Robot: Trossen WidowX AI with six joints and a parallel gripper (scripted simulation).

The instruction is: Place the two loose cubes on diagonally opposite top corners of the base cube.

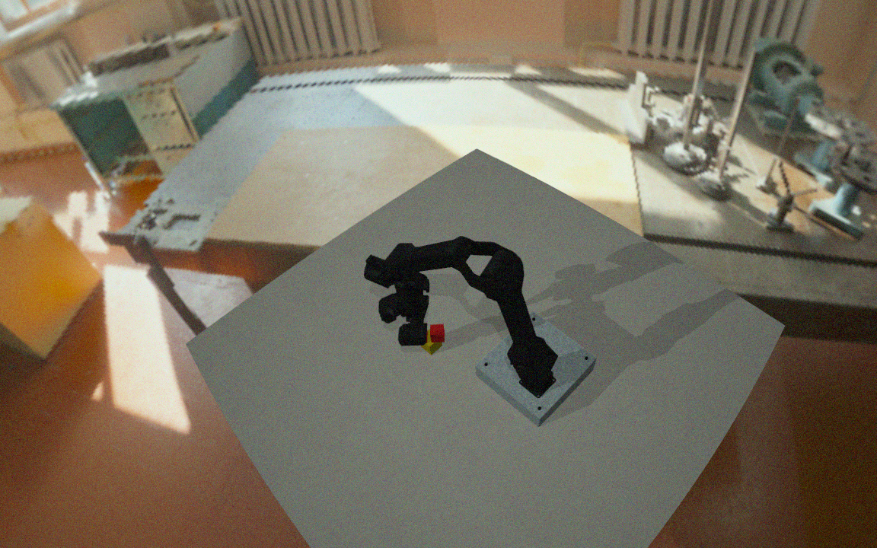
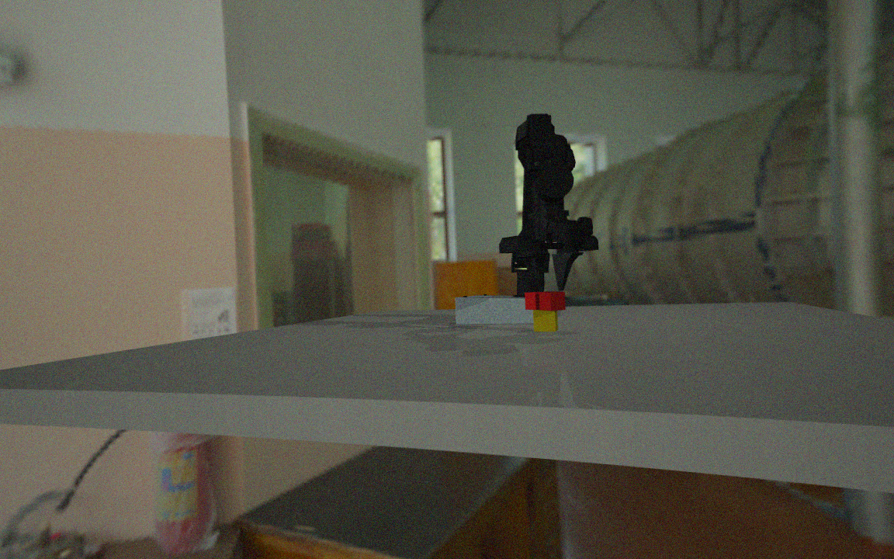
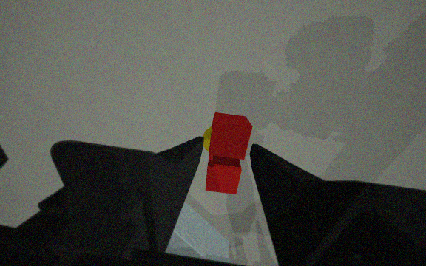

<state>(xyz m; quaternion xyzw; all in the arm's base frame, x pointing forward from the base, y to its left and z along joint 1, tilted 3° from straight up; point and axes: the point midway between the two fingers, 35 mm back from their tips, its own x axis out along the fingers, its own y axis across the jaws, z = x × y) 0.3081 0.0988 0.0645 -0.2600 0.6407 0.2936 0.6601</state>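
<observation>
The yellow base cube (image 1: 432, 348) (image 2: 545, 321) (image 3: 207, 140) stands on the table under both red cubes. One red cube (image 1: 437, 332) (image 2: 531, 300) (image 3: 223, 181) sits on the side toward the arm's base. The other red cube (image 2: 556, 300) (image 3: 230, 137) sits level with it in the exterior view and is hidden behind the gripper in the top view. My gripper (image 2: 549, 286) (image 3: 227, 145) is open around this second cube, with a visible gap at the left fingertip in the wrist view. I cannot tell the size of the gap between the red cubes.
The arm's pale blue mounting plate (image 1: 496, 377) (image 2: 492, 310) (image 3: 202, 230) stands on the grey table (image 1: 428, 463) (image 2: 367, 368), to the right of the cubes in the top view. The arm arches over from it, and its shadows fall across the table.
</observation>
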